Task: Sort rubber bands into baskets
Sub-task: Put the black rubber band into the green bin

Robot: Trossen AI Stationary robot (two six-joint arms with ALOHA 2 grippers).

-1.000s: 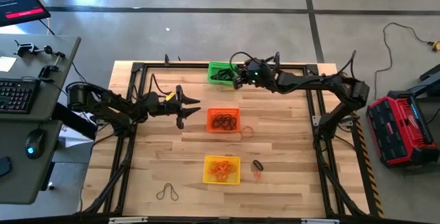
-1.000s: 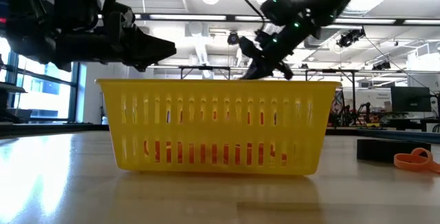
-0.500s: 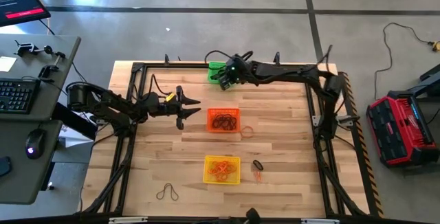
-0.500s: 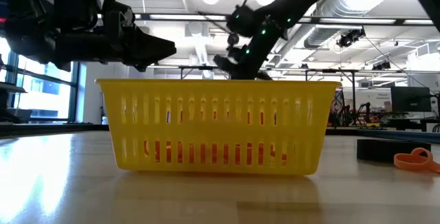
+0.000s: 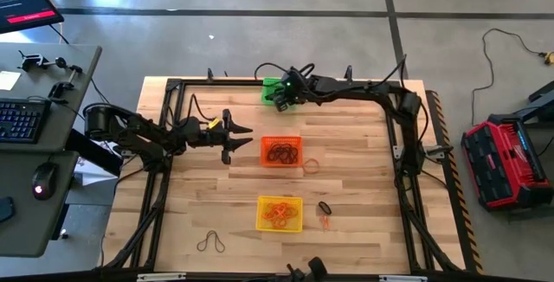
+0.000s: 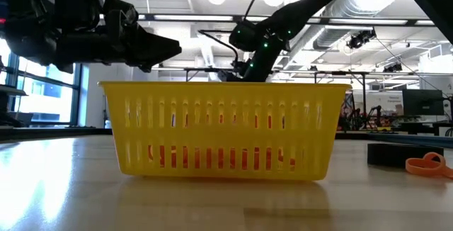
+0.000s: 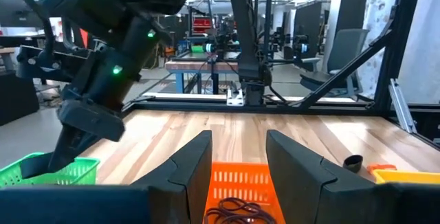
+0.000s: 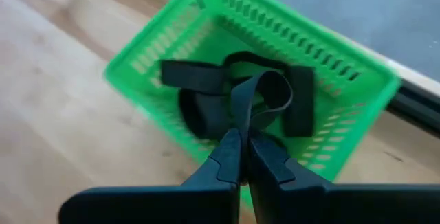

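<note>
Rubber bands: mostly sorted; thick black band [image 8: 256,93] pinched in right pincer [image 8: 242,157] over green basket [image 8: 137,59]; several left on desk [image 5: 363,195].

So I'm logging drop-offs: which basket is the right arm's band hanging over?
The green basket, at the table's far edge; it holds thick black bands, unlike the orange and yellow baskets.

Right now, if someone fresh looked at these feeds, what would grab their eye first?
The right gripper, shut on a thick black band, hangs over the green basket at the table's far edge. Then the orange basket mid-table and the yellow basket nearer the front.
</note>
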